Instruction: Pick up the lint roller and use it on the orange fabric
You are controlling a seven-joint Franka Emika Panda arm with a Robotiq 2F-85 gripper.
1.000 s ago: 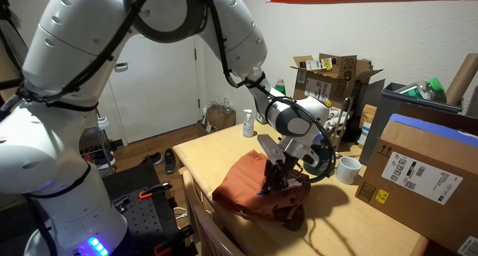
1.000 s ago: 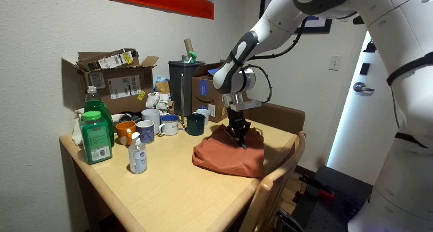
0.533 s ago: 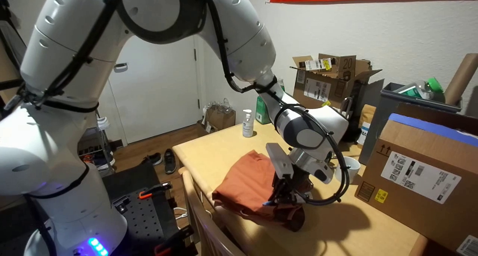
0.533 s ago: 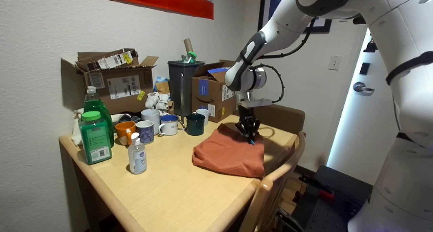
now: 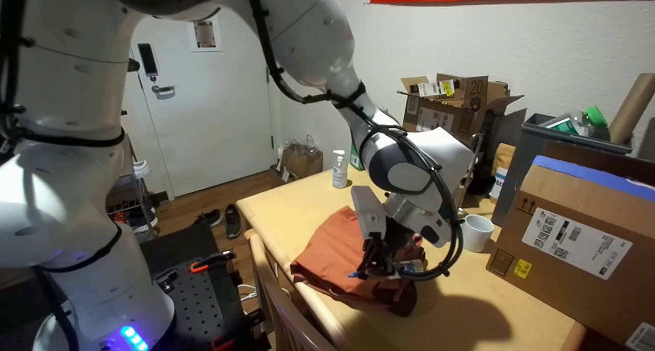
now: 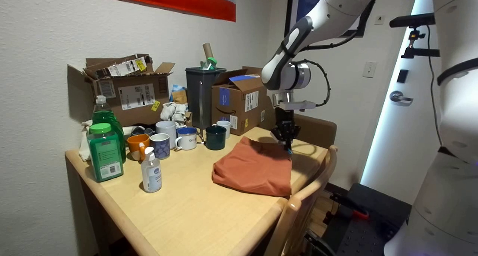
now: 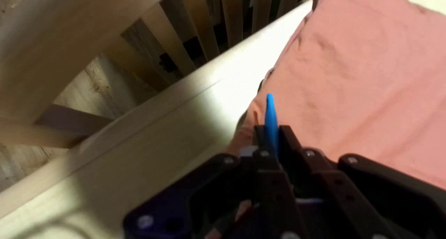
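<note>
Beyond the orange fabric (image 6: 252,170), a bin (image 6: 208,91) holds a cardboard tube (image 6: 207,50).

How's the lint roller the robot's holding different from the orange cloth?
The lint roller has a blue tip; the cloth is rusty orange. The lint roller looks slim; the cloth spreads much wider. The gripper grips the lint roller; the cloth lies creased on the table.

We see the orange fabric (image 6: 250,170), creased and folded, by the robot-side edge of the worktop (image 6: 179,211); over it, gripped, the blue-tipped lint roller (image 7: 270,115).
</note>
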